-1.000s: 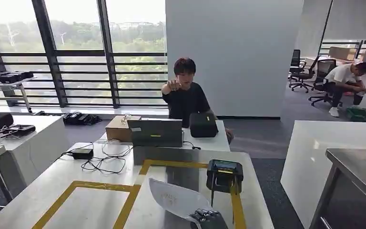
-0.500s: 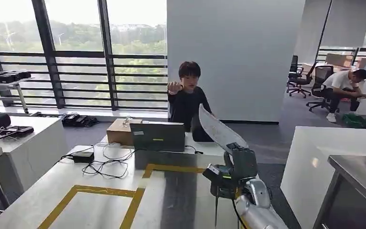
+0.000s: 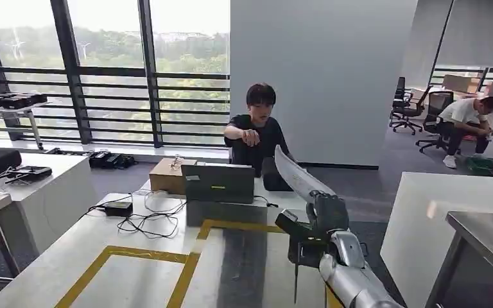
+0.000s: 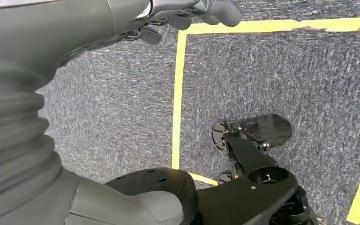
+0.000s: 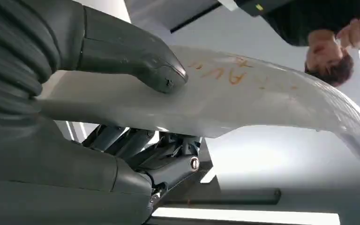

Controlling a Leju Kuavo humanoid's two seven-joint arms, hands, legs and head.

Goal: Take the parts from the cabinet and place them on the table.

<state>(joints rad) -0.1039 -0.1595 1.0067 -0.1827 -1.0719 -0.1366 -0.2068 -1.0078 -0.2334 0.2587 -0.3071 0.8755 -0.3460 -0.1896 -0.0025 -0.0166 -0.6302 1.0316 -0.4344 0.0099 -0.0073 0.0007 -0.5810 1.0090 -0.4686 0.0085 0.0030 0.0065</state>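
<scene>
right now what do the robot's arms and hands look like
The right arm is smooth silver metal with a thin black cable along it. The right hand has dark grey fingers, a grey ribbed wrist cover and a thick grey thumb. The left hand has the same ribbed cover and dark grey fingers.

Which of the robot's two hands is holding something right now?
The right hand: raised above the table, it grips a curved white plastic part. The left hand hangs empty over grey carpet.

Office: swivel chairs point(image 3: 423, 106), laptop point(image 3: 217, 183) on desk point(image 3: 70, 256), glazed wall point(image 3: 103, 70).
</scene>
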